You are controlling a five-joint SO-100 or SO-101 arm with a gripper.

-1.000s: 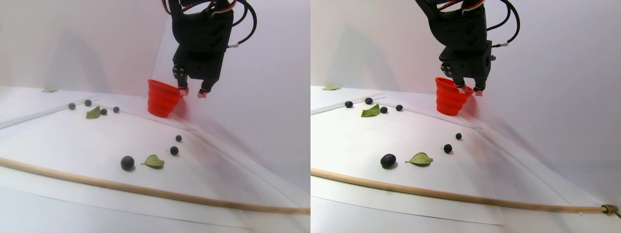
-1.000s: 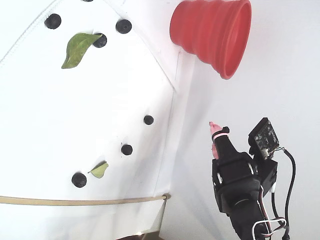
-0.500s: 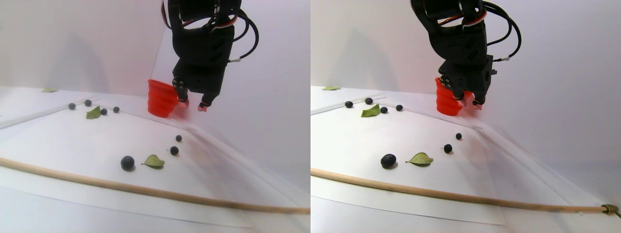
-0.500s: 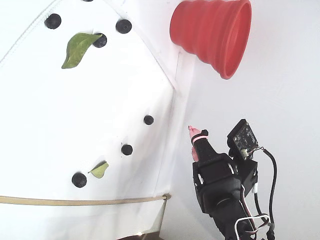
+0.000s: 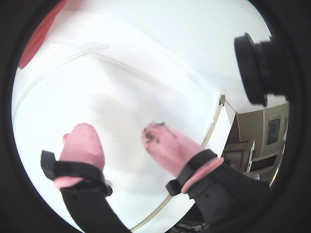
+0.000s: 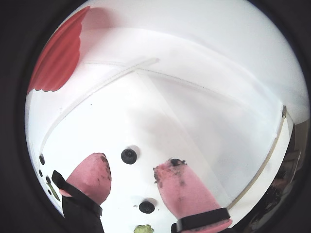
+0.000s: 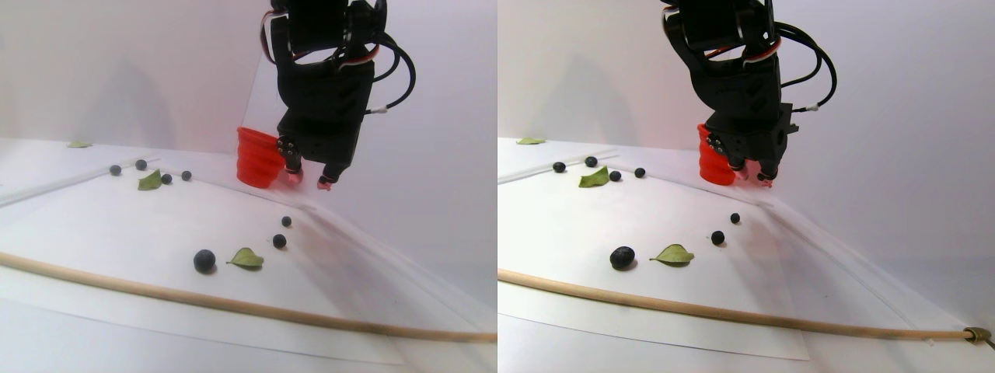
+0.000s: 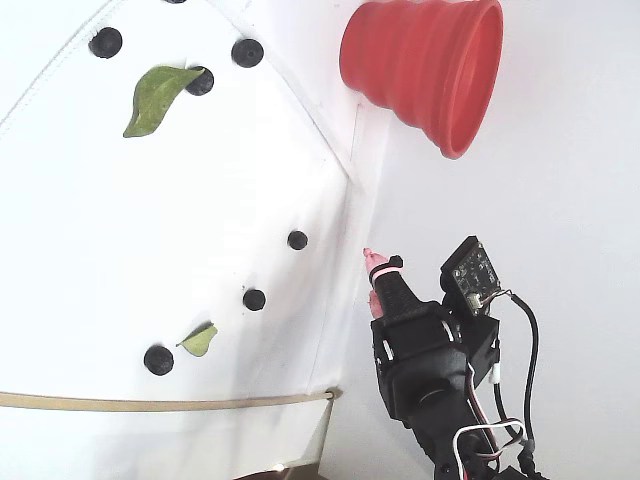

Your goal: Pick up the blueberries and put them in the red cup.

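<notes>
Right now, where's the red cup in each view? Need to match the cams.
A wrist view: red cup, a sliver at the upper left edge.
Another wrist view: ribbed side at upper left.
Stereo pair view: centre of each half, partly behind the gripper; cup at and.
Fixed view: top right.
Shared landmark: the wooden stick.

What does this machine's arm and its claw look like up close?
The arm is a blocky black body with black, red and white cables looping off it. The claw ends in two stubby pink fingertips, smudged with dark stains and held on by black bands. A small bare circuit board sits beside it.
</notes>
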